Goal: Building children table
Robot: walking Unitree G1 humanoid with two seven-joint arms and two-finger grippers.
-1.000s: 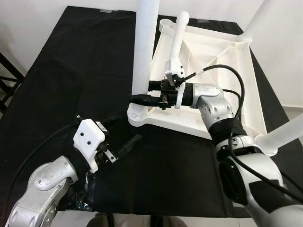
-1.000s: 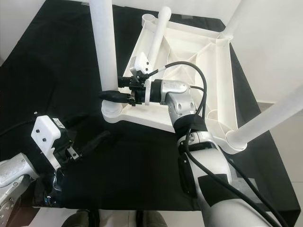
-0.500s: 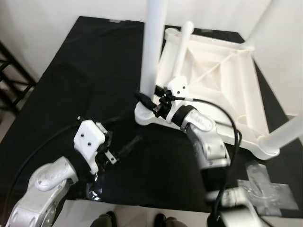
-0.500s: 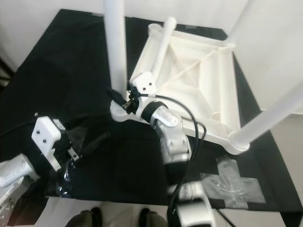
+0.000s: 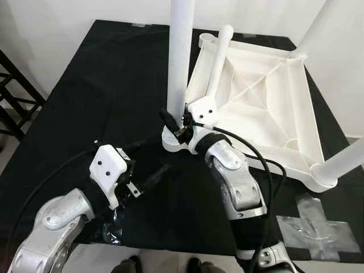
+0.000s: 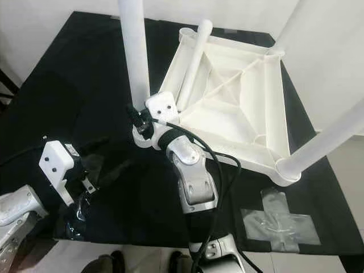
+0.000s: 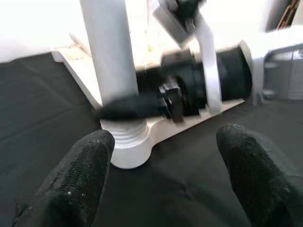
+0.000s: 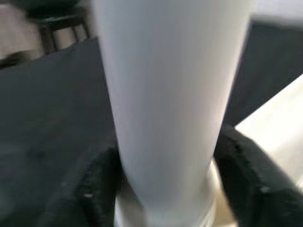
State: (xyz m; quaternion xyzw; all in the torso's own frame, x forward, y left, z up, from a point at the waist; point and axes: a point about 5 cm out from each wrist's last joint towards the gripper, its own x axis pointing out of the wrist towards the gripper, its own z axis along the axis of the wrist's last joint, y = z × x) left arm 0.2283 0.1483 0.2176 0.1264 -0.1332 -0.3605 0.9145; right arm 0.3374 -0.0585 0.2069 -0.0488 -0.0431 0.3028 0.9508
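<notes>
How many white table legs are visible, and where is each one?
4. One leg stands in the near-left corner socket, with the right gripper around its base. One leg lies across the upturned tabletop. One stands at the far-right corner, one at the near-right.

No legible text, labels, brands or numbers anywhere. Nothing printed on the white table parts, the black cloth or the arm housings.
</notes>
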